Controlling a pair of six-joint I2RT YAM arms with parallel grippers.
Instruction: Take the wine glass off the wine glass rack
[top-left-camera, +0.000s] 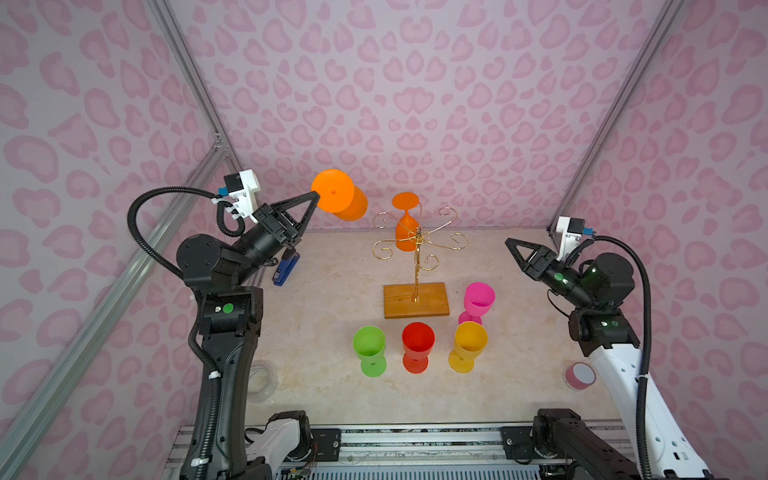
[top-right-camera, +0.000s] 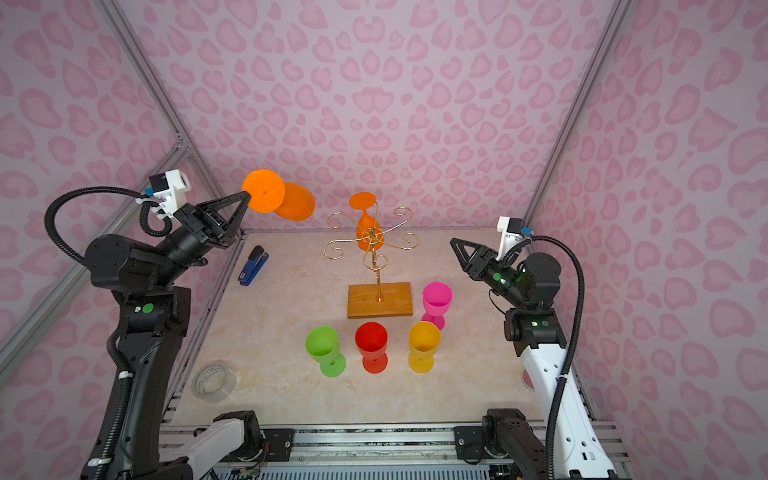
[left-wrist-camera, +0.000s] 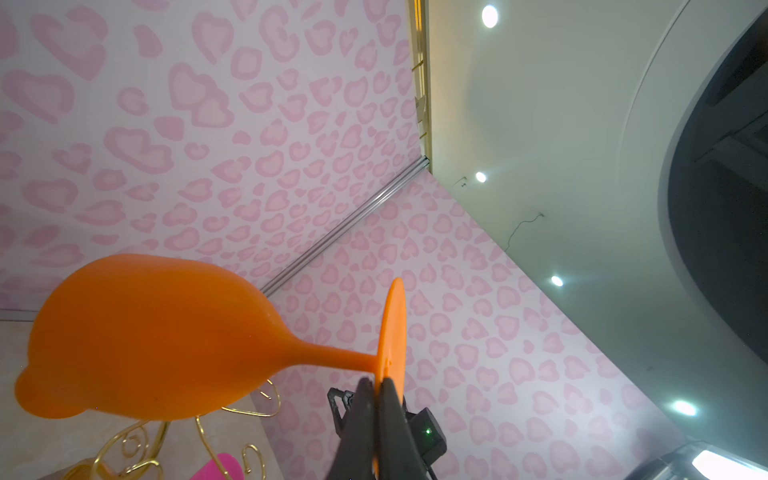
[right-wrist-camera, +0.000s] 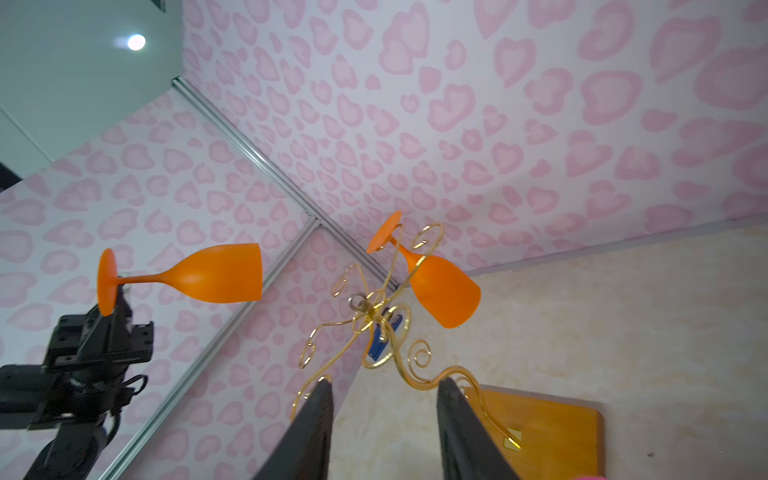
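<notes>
My left gripper (top-left-camera: 316, 195) (top-right-camera: 248, 195) (left-wrist-camera: 379, 384) is shut on the edge of the round foot of an orange wine glass (top-left-camera: 349, 203) (top-right-camera: 293, 201) (left-wrist-camera: 145, 336) (right-wrist-camera: 216, 272). It holds the glass on its side in the air, up and to the left of the wine glass rack (top-left-camera: 415, 270) (top-right-camera: 377, 270) (right-wrist-camera: 365, 307) and apart from it. A second orange wine glass (top-left-camera: 405, 232) (top-right-camera: 365, 232) (right-wrist-camera: 444, 291) hangs upside down on a rear arm of the rack. My right gripper (top-left-camera: 509, 242) (top-right-camera: 454, 241) (right-wrist-camera: 386, 382) is open and holds nothing, raised to the right of the rack.
Green (top-left-camera: 369, 347), red (top-left-camera: 417, 343), yellow (top-left-camera: 469, 340) and pink (top-left-camera: 479, 299) glasses stand upright in front of and beside the rack's wooden base (top-left-camera: 432, 301). A blue stapler (top-left-camera: 284, 270) lies at the left. A clear tape roll (top-left-camera: 262, 380) and a pink tape roll (top-left-camera: 579, 376) lie near the front corners.
</notes>
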